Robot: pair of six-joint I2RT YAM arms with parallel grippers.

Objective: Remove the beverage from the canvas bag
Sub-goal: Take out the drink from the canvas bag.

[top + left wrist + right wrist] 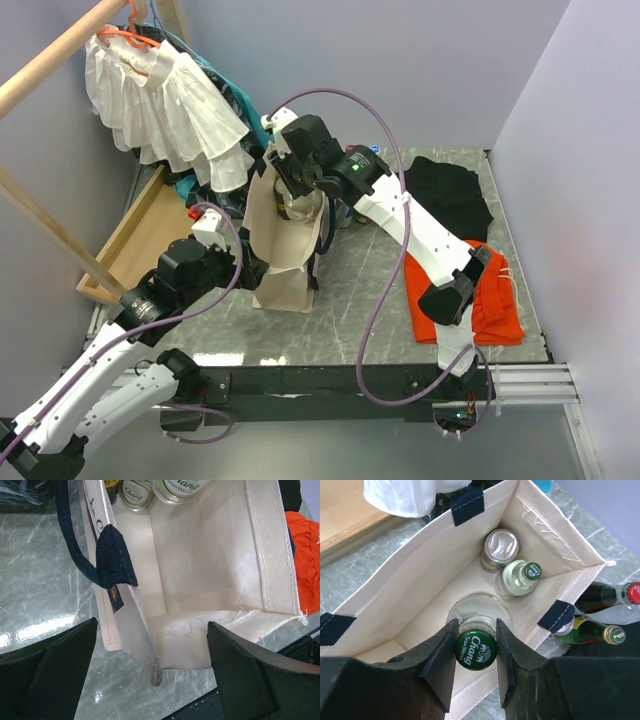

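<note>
Right tool [476, 647] is clamped on the capped neck of the glass bottle [479, 611], which hangs inside the canvas bag [420, 575] on the worktop [370, 300]. Left tool [152, 630]: jaws apart, bag's end in the gap, nothing gripped

Risks as you lift:
- your hold is on the neck alone, so the bottle may slip
- the unheld bag may rise or tip with it
- a swing could knock the can [501, 547] close by

Cap reads "Chang Soda Water"; "Chang" also shows on labels in the left wrist view
</note>
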